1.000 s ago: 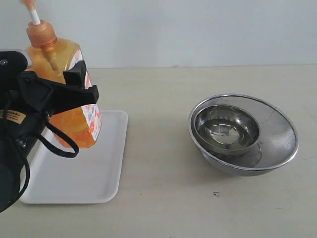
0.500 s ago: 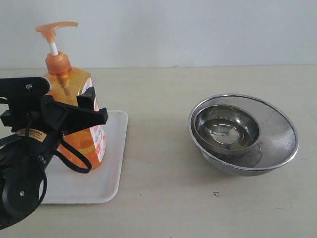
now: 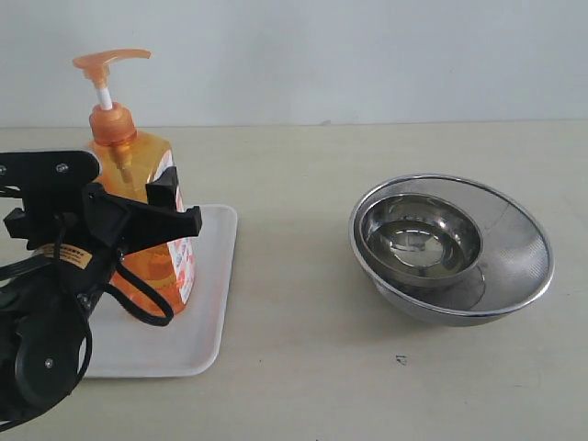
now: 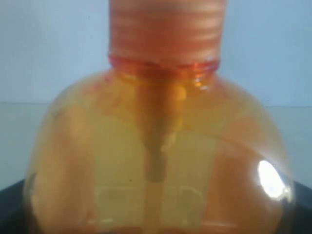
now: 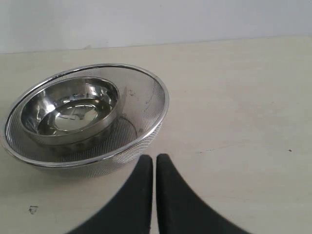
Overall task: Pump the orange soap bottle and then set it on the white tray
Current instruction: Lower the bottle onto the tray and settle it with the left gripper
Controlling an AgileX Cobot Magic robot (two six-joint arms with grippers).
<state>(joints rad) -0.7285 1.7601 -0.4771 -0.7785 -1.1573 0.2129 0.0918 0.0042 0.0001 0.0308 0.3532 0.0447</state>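
Note:
The orange soap bottle (image 3: 138, 163) stands upright on the white tray (image 3: 209, 292) at the left of the exterior view. Its orange pump head (image 3: 110, 62) is up on the white stem. My left gripper (image 3: 176, 204) is shut on the bottle's body, one black finger on each side. Whether the bottle's base rests fully on the tray is hidden behind the arm. In the left wrist view the bottle (image 4: 156, 146) fills the picture. Over bare table beside the steel bowls, my right gripper (image 5: 155, 158) is shut on nothing. It is out of the exterior view.
Nested round steel bowls (image 3: 450, 248) sit at the right, and the right wrist view has them (image 5: 83, 114) just beyond the fingertips. A small dark mark (image 3: 401, 359) lies on the beige table in front of them. A pale wall runs along the back.
The left gripper has brought the bottle down from a raised, tilted pose to upright on the tray. It sank a little more in the last half second.

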